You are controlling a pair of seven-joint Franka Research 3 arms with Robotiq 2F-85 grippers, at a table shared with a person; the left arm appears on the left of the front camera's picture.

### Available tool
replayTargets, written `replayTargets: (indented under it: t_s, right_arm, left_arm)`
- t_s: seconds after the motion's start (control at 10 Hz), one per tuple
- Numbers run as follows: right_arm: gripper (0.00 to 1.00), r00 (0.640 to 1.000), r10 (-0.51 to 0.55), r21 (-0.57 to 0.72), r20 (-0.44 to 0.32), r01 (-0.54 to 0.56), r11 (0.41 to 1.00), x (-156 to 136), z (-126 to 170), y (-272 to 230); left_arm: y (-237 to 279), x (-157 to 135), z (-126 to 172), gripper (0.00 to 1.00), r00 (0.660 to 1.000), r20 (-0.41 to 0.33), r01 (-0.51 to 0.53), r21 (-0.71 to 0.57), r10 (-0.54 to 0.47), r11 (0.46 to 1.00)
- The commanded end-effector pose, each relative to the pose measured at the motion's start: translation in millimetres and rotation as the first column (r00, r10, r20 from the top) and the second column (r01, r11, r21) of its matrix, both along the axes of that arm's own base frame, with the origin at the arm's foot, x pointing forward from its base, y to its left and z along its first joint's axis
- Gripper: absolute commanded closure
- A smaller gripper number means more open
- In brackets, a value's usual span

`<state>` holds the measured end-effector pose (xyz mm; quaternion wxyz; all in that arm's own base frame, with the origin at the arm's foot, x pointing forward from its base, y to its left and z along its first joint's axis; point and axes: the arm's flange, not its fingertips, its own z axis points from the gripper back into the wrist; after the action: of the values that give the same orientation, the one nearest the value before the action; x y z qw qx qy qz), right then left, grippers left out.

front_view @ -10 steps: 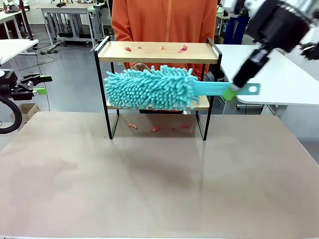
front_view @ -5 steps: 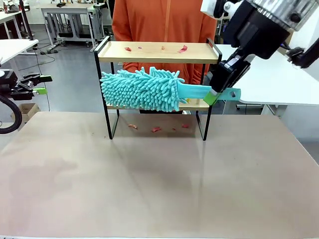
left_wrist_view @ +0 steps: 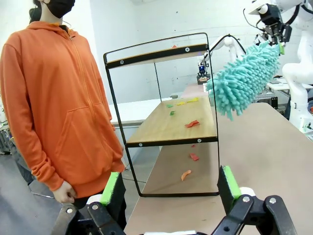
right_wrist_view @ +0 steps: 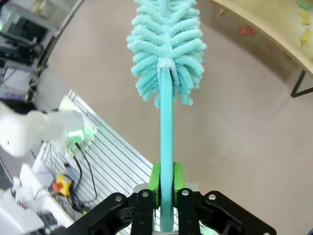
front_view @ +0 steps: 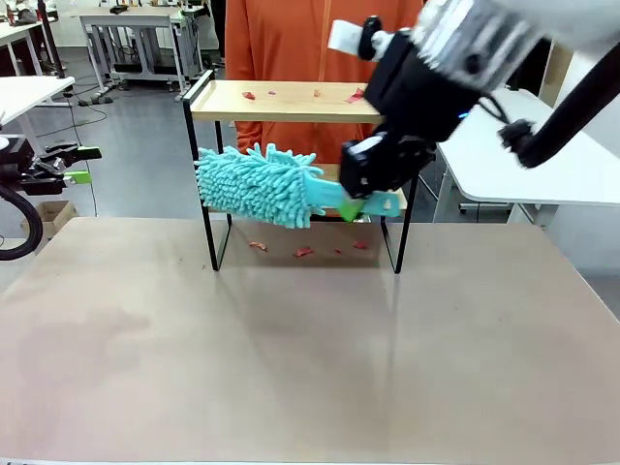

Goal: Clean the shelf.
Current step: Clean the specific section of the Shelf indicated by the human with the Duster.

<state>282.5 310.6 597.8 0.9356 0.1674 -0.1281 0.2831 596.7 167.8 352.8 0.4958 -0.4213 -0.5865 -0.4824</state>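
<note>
Left gripper (front_view: 82,165): jaws spread wide, nothing between them; sits off the table's (front_view: 291,368) left side.
Shelf (front_view: 291,101): far middle of the table; person in an orange hoodie (front_view: 291,39) just behind.
Scraps (front_view: 354,95): red bits on the top board, others on the lower board and on the table beneath.
Duster (front_view: 257,184): turquoise chenille head before the lower tier's left half; contact unclear.
Right gripper (front_view: 354,205): clamped on the duster handle.
</note>
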Motion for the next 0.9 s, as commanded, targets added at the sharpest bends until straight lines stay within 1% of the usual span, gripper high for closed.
replayTargets:
  t_s: [0.0, 0.1, 0.3, 0.6, 0.8]
  right_arm:
    - [0.87, 0.986, -0.158, -0.031, 0.054, 0.16, 0.987, 1, 4, 22]
    - [0.87, 0.969, -0.235, -0.033, 0.073, 0.238, 0.971, 1, 3, 37]
    - [0.87, 0.936, -0.338, -0.003, 0.099, 0.34, 0.941, 9, 3, 69]
    - [0.87, 0.9, -0.425, 0.03, 0.092, 0.424, 0.905, 33, -2, 111]
    - [0.87, 0.862, -0.49, 0.017, 0.13, 0.492, 0.87, 53, -9, 138]
  left_arm:
    - [1, -2, 3, 0.0, 1.0, 0.009, 0.003, 0.007, -0.003, 1.0]
    - [1, -2, 3, 0.0, 1.0, 0.009, 0.003, 0.007, -0.003, 1.0]
    - [1, -2, 3, 0.0, 1.0, 0.009, 0.003, 0.007, -0.003, 1.0]
    - [1, -2, 3, 0.0, 1.0, 0.009, 0.003, 0.007, -0.003, 1.0]
    - [1, -2, 3, 0.0, 1.0, 0.009, 0.003, 0.007, -0.003, 1.0]
